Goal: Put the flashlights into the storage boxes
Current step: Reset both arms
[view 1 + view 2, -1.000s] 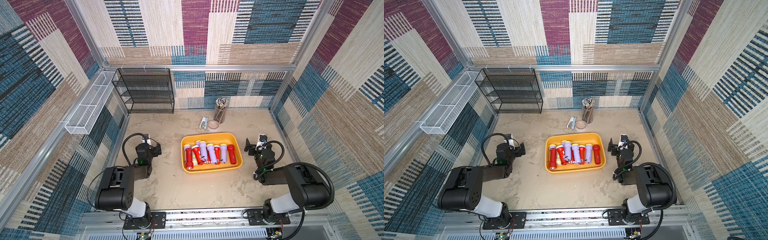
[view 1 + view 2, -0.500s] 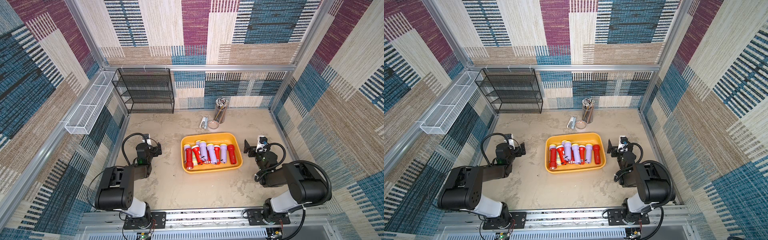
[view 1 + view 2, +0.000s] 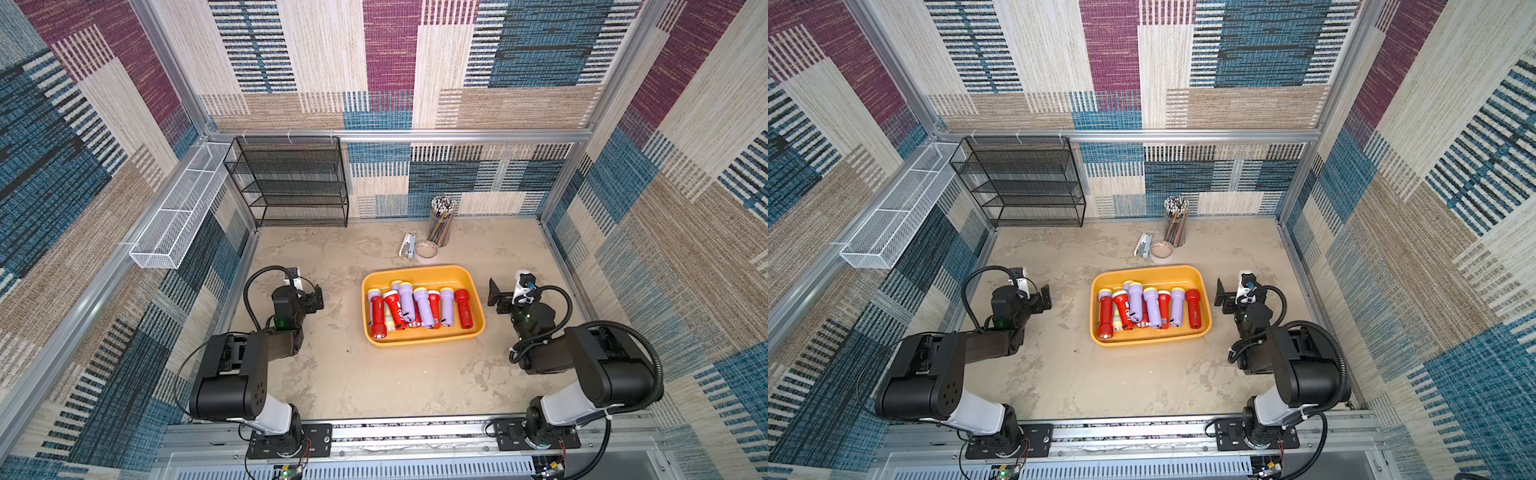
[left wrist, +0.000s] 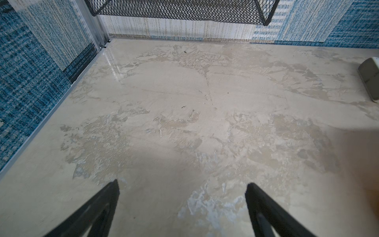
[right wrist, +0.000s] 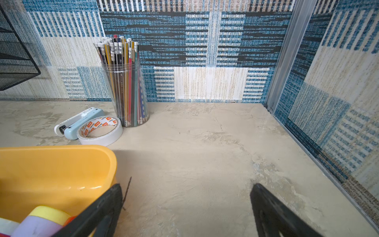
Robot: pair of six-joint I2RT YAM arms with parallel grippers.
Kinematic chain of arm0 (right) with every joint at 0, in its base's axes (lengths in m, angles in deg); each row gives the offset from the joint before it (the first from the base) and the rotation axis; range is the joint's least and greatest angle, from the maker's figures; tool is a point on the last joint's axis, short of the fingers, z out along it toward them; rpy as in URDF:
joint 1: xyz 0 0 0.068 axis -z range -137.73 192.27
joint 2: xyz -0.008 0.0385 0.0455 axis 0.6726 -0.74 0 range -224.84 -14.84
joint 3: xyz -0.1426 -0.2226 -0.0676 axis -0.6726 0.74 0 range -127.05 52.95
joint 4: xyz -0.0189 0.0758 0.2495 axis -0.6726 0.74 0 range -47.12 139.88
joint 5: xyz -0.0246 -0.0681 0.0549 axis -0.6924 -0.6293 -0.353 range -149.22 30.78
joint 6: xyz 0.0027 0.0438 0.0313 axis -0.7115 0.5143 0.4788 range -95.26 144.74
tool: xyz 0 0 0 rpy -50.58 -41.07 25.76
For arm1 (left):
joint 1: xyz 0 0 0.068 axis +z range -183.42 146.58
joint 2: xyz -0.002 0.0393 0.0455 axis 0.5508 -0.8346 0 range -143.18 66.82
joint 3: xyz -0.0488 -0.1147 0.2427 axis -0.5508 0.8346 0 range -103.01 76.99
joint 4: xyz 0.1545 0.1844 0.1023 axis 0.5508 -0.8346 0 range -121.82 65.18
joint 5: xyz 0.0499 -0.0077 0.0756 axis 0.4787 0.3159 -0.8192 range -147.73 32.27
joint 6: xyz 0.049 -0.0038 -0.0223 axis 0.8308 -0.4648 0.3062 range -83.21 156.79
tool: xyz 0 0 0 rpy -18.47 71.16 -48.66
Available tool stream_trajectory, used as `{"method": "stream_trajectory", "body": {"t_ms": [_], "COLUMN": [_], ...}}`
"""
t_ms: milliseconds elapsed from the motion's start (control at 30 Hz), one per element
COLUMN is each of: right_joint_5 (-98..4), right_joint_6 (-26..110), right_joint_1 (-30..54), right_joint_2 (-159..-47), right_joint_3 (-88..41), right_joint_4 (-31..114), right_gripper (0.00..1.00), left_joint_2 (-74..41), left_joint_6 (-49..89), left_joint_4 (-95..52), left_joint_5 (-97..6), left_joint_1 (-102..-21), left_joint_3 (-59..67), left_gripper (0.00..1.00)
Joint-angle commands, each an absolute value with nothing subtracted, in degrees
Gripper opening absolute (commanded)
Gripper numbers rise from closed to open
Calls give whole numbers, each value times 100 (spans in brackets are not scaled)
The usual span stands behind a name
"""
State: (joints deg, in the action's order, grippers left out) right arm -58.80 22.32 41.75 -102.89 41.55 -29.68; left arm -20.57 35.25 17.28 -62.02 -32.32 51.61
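Observation:
The storage box, a shallow yellow-orange tray [image 3: 424, 271] [image 3: 1144, 271], sits mid-table in both top views. Several red and lilac flashlights [image 3: 419, 309] [image 3: 1150, 309] lie side by side inside it. My left gripper [image 3: 316, 296] [image 3: 1046, 297] hovers low, left of the tray and well apart from it, open and empty [image 4: 182, 183] over bare table. My right gripper [image 3: 496, 296] [image 3: 1222, 296] stands just right of the tray, open and empty [image 5: 186, 185]. In the right wrist view the tray wall [image 5: 51, 164] and a lilac flashlight with a yellow head [image 5: 41, 223] lie beside one finger.
A pencil cup [image 3: 440, 220] [image 5: 127, 92], a tape roll [image 3: 427, 250] [image 5: 100, 131] and a stapler [image 3: 407, 245] [image 5: 78, 123] stand behind the tray. A black mesh rack [image 3: 291, 183] and a white wire basket [image 3: 178, 216] are at the back left. Walls enclose the table.
The right arm has shifted very slightly beside the tray. The left arm, both open grippers and the flashlights look the same.

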Motion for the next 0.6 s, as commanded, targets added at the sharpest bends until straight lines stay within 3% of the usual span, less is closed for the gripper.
{"method": "stream_trajectory", "body": {"t_ms": [0,167,567], "right_joint_5": [-5888,-5887,-5882], "right_joint_6": [2269,2279,2272], "right_joint_1": [4181,4182,4177], "right_joint_2": [-10281,-10277,-10277], "right_joint_3": [4126,4121,4109], "right_joint_4": [-3123,-3121,-3110], "right_gripper": [100,100,100], "left_joint_2": [-2053,-2019,-2013], "left_joint_6": [3578,3412,3416], "left_joint_4": [1752,1868,1875], "left_joint_5": [-6202,-6757,-6775], "left_joint_1": [-3228,-3280,-3289], "left_joint_3": [5132,5221,5221], "left_gripper": [99,99,99]}}
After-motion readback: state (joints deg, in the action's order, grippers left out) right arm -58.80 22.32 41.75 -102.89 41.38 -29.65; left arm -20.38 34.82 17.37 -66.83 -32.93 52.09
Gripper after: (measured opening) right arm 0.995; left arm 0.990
